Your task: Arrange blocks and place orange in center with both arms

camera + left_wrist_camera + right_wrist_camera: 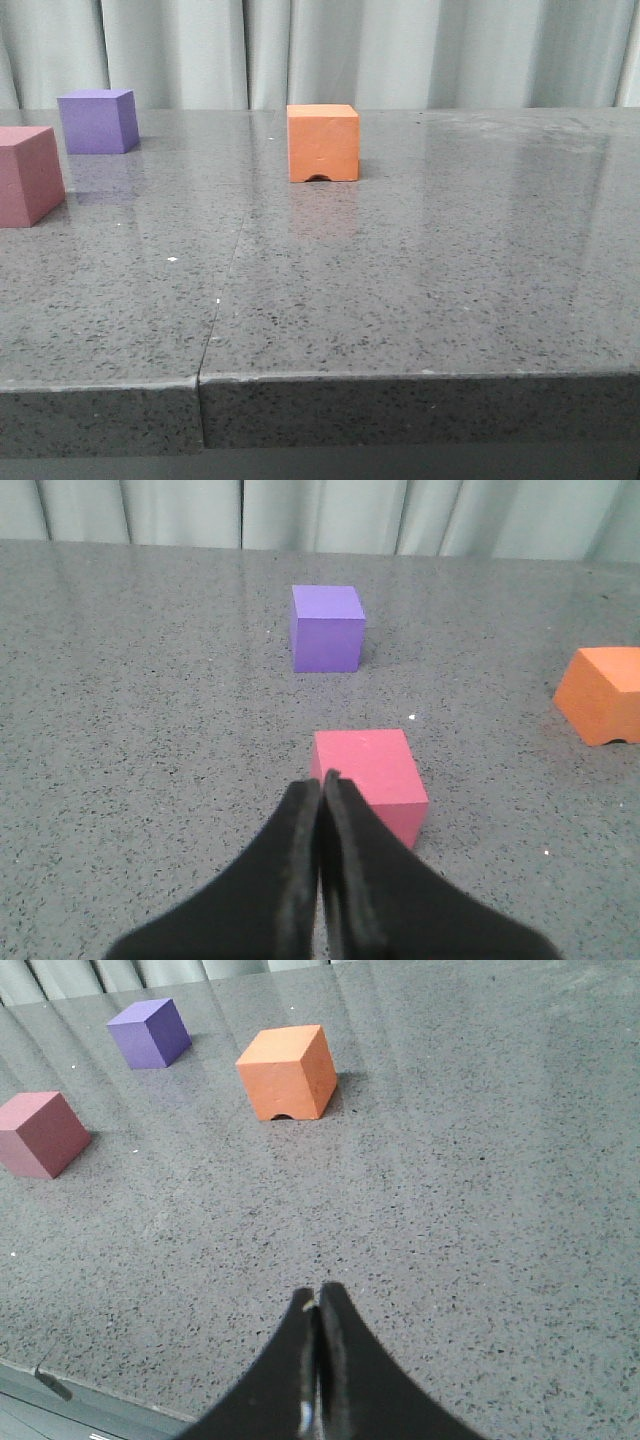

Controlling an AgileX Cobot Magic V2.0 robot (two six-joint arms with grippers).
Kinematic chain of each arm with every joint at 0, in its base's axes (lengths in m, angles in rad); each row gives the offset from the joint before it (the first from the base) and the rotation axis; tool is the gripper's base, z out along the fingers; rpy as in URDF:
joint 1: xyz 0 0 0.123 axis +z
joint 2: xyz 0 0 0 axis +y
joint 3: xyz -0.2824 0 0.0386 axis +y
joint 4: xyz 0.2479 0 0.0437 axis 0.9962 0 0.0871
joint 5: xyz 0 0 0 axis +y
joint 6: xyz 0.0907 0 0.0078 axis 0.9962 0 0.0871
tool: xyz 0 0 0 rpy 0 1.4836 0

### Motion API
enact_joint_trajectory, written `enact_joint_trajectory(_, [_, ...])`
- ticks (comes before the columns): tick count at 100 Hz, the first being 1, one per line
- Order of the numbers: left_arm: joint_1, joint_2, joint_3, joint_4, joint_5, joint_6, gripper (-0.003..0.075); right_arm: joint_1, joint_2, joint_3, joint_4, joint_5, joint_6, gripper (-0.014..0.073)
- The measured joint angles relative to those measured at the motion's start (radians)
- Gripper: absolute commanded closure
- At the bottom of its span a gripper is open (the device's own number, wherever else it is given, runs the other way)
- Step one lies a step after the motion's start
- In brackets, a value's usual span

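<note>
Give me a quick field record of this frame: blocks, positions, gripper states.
orange block: upright on the table, arch notch on its bottom edge, facing the front camera
purple block: far left in front view, behind the pink-red one
pink-red block: left edge of front view, partly cut off
contact: all three blocks apart from each other
left gripper: shut, empty, just short of the pink-red block
right gripper: shut, empty, well short of the orange block

text: none legible | labels: none | blocks, table: unmarked
</note>
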Motion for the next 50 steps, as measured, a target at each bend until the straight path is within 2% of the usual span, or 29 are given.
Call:
enact_joint_trajectory(6, [0.0, 0.055, -0.031, 0.002, 0.0, 0.0, 0.0549, 0.0, 0.0, 0.0, 0.0, 0.0, 0.0, 0.0663])
enact_joint_trajectory(7, [0.0, 0.069, -0.035, 0.002, 0.0, 0.0, 0.0506, 0.0, 0.0, 0.0, 0.0, 0.0, 0.0, 0.0663])
enact_joint_trajectory(10, [0.0, 0.096, -0.051, 0.002, 0.0, 0.001, 0.0459, 0.0, 0.0, 0.0, 0.0, 0.0, 0.0, 0.0663])
enact_joint_trajectory(12, [0.0, 0.116, -0.058, 0.002, 0.0, 0.005, 0.0393, 0.0, 0.0, 0.0, 0.0, 0.0, 0.0, 0.0663])
enact_joint_trajectory(13, [0.0, 0.123, -0.064, 0.002, 0.0, 0.005, 0.0393, 0.0, 0.0, 0.0, 0.0, 0.0, 0.0, 0.0663])
enact_joint_trajectory(18, [0.0, 0.168, -0.083, 0.002, -0.006, 0.014, 0.0261, 0.0, 0.0, 0.0, 0.0, 0.0, 0.0, 0.0663])
enact_joint_trajectory(28, [0.0, 0.254, -0.116, 0.002, -0.029, 0.028, 0.0094, 0.0, 0.0, 0.0, 0.0, 0.0, 0.0, 0.0663])
enact_joint_trajectory(34, [0.0, 0.296, -0.14, 0.002, -0.035, 0.034, 0.0057, 0.0, 0.0, 0.0, 0.0, 0.0, 0.0, 0.0663])
enact_joint_trajectory(50, [0.0, 0.422, -0.232, 0.002, -0.047, 0.045, 0.006, 0.0, 0.0, 0.0, 0.0, 0.0, 0.0, 0.0663])
